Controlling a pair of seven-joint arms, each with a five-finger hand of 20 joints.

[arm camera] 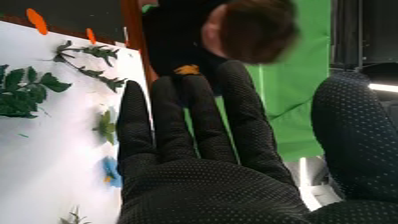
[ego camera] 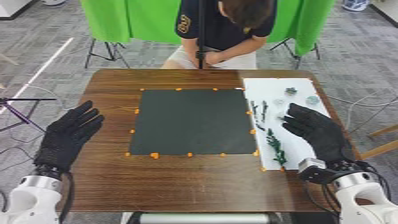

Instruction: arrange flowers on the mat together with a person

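Observation:
My right hand point(ego camera: 313, 131) is over the white sheet at the table's right, fingers straight and holding nothing; in the right wrist view the hand point(arm camera: 204, 185) shows its open palm. My left hand point(ego camera: 69, 135) is at the table's left edge, open and empty. The dark mat point(ego camera: 191, 122) lies bare in the middle. On the white sheet point(ego camera: 293, 85) are a long green leafy stem point(ego camera: 275, 147), thinner dark sprigs point(ego camera: 258, 111), and small flower heads, one dark point(ego camera: 290, 91) and one pale point(ego camera: 312, 100). The right wrist view shows leaves point(arm camera: 27, 90), a sprig point(arm camera: 93, 72) and a blue flower point(arm camera: 111, 171).
Orange tape pieces point(ego camera: 155, 155) mark the edges of the mat and the sheet on the brown table point(ego camera: 178, 185). A person sits across the table, hands point(ego camera: 213, 59) together off its far edge. A green cloth point(ego camera: 115, 25) hangs behind.

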